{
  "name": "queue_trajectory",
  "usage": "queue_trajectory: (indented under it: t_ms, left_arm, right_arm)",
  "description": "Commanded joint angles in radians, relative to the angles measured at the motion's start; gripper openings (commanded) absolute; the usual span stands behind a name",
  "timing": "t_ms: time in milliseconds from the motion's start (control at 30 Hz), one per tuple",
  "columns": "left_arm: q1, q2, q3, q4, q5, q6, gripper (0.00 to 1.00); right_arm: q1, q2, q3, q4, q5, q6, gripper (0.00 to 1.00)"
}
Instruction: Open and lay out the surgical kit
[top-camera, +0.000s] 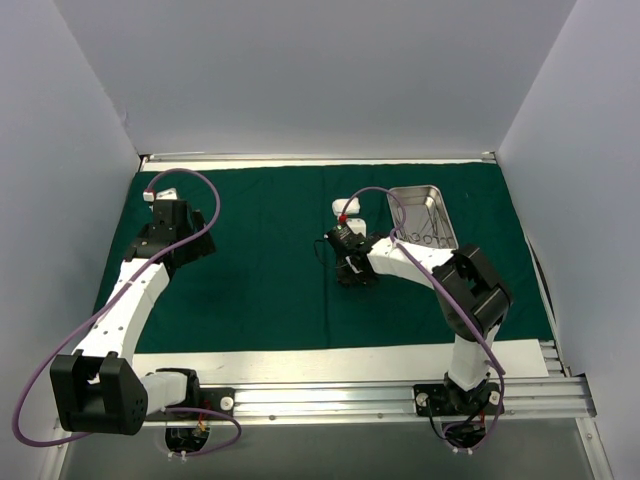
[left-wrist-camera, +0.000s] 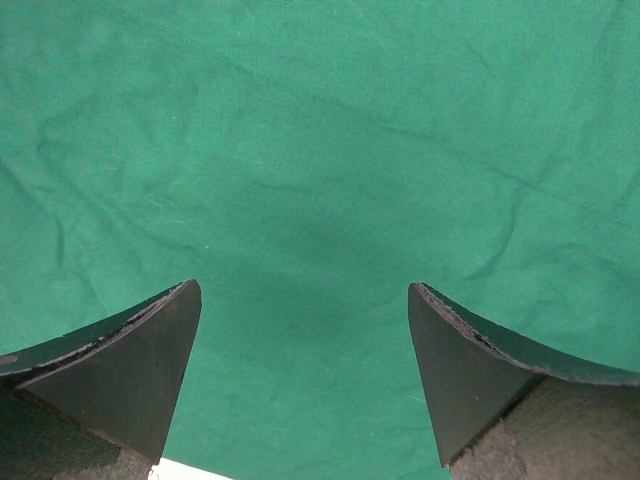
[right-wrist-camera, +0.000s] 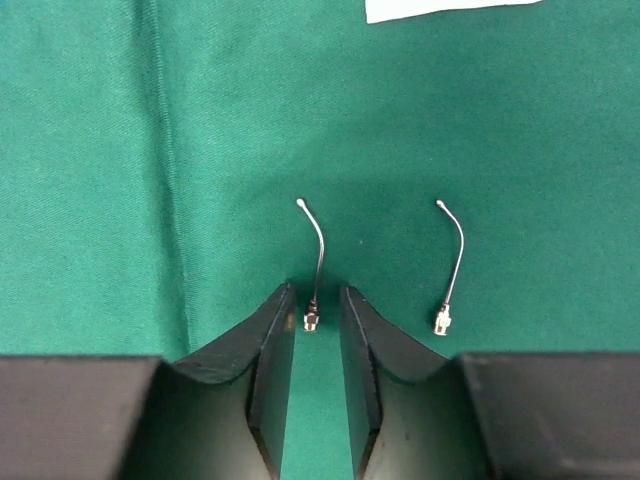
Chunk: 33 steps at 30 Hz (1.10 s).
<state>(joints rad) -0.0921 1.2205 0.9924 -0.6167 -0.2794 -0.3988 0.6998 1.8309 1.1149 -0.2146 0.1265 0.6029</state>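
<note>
DESK: Where does the kit stand?

PHOTO: The drape (top-camera: 260, 260) lies opened out flat. The tray (top-camera: 414, 188) sits at its far right corner, with steel instruments (top-camera: 430, 232) lying inside. A white packet (top-camera: 347, 208) rests just left of the tray. Two curved needles lie side by side on the drape near the middle.

DESK: And the arms?

PHOTO: The right gripper (right-wrist-camera: 317, 291) sits low over the drape, jaws a narrow slot apart. The hub of one needle (right-wrist-camera: 320, 255) lies in the mouth of that slot. Green shows on either side of it, so it looks loose rather than pinched. The second needle (right-wrist-camera: 458, 255) lies apart to its right, roughly parallel. The left gripper (left-wrist-camera: 302, 287) hovers over bare drape at the far left, jaws spread wide, holding nothing.

DESK: What could spoil it from here?

PHOTO: Mostly that needle. It looks thin and light, and the jaws flank its hub closely. A sideways drift on the way up could nudge it askew or roll it toward its neighbour. A jaw dragging on the drape could also ruck it and shift both needles. Then there is the tray. The instruments lie close together there, too small to tell apart, so a pinch may lift two at once or knock the rim.
</note>
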Motion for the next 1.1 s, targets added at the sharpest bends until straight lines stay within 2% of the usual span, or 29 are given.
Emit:
queue_trajectory:
  t_ms: [0, 167, 300, 467, 633, 733, 1067]
  left_arm:
    - [-0.004, -0.021, 0.002, 0.04, 0.006, 0.008, 0.94]
    - [-0.005, -0.021, 0.003, 0.04, 0.009, 0.006, 0.94]
    - [-0.004, -0.022, 0.002, 0.04, 0.009, 0.008, 0.94]
    - [-0.005, -0.022, 0.0, 0.04, 0.008, 0.006, 0.94]
    - [-0.005, -0.019, 0.002, 0.04, 0.009, 0.006, 0.94]
    - [-0.005, -0.019, 0.002, 0.041, 0.009, 0.008, 0.94]
    - [-0.005, -0.018, 0.002, 0.041, 0.013, 0.006, 0.94]
  right_arm:
    - [-0.006, -0.061, 0.046, -0.066, 0.03, 0.012, 0.23]
    - [-0.032, -0.128, 0.127, -0.133, 0.056, -0.023, 0.35]
    - [-0.115, -0.154, 0.203, -0.158, 0.076, -0.089, 0.36]
    - [-0.275, -0.145, 0.233, -0.151, 0.081, -0.181, 0.34]
    - [-0.483, -0.095, 0.25, -0.12, 0.05, -0.204, 0.3]
    - [-0.564, -0.049, 0.258, -0.083, 0.025, -0.198, 0.28]
    - [-0.666, 0.106, 0.292, -0.02, -0.03, -0.172, 0.22]
